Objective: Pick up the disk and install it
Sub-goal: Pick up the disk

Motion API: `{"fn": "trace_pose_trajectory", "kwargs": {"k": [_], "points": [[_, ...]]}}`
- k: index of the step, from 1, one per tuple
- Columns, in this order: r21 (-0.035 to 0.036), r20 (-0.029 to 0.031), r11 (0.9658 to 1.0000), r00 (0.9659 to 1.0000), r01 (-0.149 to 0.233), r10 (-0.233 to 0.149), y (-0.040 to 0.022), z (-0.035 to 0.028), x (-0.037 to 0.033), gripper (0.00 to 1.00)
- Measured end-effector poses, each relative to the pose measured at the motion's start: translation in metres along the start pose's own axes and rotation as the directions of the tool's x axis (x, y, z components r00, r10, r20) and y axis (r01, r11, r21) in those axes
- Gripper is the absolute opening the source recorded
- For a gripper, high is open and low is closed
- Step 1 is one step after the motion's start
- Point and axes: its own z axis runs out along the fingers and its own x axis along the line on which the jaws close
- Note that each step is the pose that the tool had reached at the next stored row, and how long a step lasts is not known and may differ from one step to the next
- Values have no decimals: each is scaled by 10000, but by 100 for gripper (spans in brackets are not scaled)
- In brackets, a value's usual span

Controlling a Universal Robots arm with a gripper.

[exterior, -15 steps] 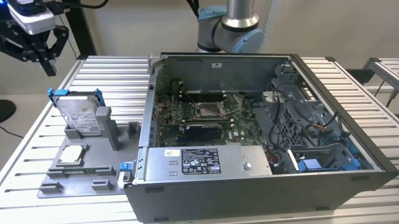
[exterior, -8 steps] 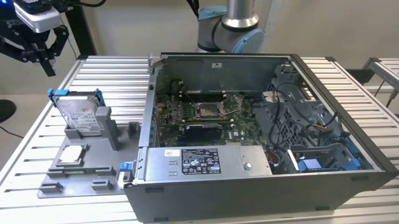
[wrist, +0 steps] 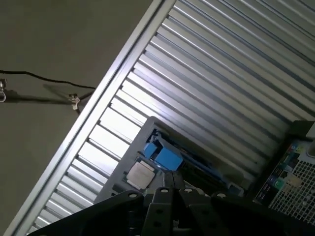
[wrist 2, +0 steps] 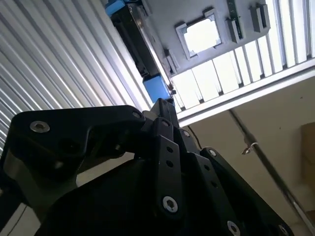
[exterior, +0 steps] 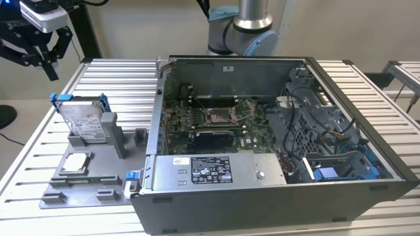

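One by one. Finds the end effector (exterior: 46, 69) at the exterior view's upper left, raised in the air near the far corner of the bench (exterior: 118, 78) and touching nothing. Reads its fingertips (wrist: 164, 183) as drawn close together in the first wrist view, with nothing gripped between them.

Places the disk (exterior: 85, 118) on the exterior view's left side, standing upright on edge in a slot of a grey fixture plate (exterior: 85, 191). Shows its labelled face to the exterior camera, with the blue carrier frame around its edges. Puts the disk lower than the end effector and well apart from it. Picks up the blue end of that frame in both wrist views, just past the fingertips.

Notes a small square CPU chip (exterior: 74, 162) lying flat in a recess of the same plate, near the disk.

Records an open computer case (exterior: 262, 206) just beside the plate, on the exterior view's right, with its interior exposed. Lists inside it:
- a motherboard (exterior: 217, 118) in the middle
- a power-supply box (exterior: 217, 169) with a white label along the near wall
- a drive cage (exterior: 341, 164) with blue parts at the exterior view's right end

Sees the arm's grey column (exterior: 253, 19) behind the case.
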Motion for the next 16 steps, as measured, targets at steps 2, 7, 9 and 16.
{"fn": "trace_pose_trajectory", "kwargs": {"k": [2, 7, 9, 16], "points": [[1, -19, 9993, 9993, 366, -366, 0, 0, 0, 0], [5, -68, 9918, 9918, 1276, -1276, 0, 0, 0, 0], [9, -91, 9867, 9866, 1627, -1627, 0, 0, 0, 0], [2, -156, 9582, 9581, 2862, -2862, 0, 0, 0, 0]]}}
